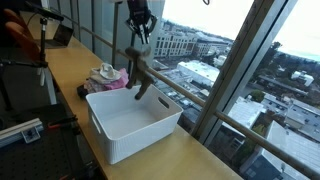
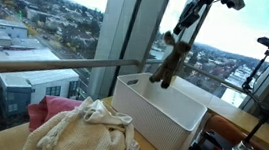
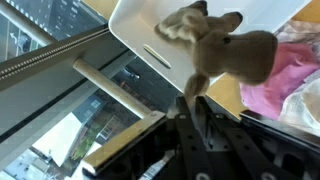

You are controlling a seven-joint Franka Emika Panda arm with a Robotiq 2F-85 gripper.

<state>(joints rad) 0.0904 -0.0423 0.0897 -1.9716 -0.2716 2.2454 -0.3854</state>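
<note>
One loosened pinch, and the brown plush toy [image 1: 140, 70] that your gripper [image 1: 141, 38] has just let go can drop into the white plastic bin [image 1: 140, 140].

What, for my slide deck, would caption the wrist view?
Tool releasing a brown plush toy over the white bin, pink cloth beside.

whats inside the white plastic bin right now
The white rectangular plastic bin shows only a bare white floor in an exterior view. The brown plush toy drops toward it from the gripper. The near wall hides the closest strip of floor.
</note>
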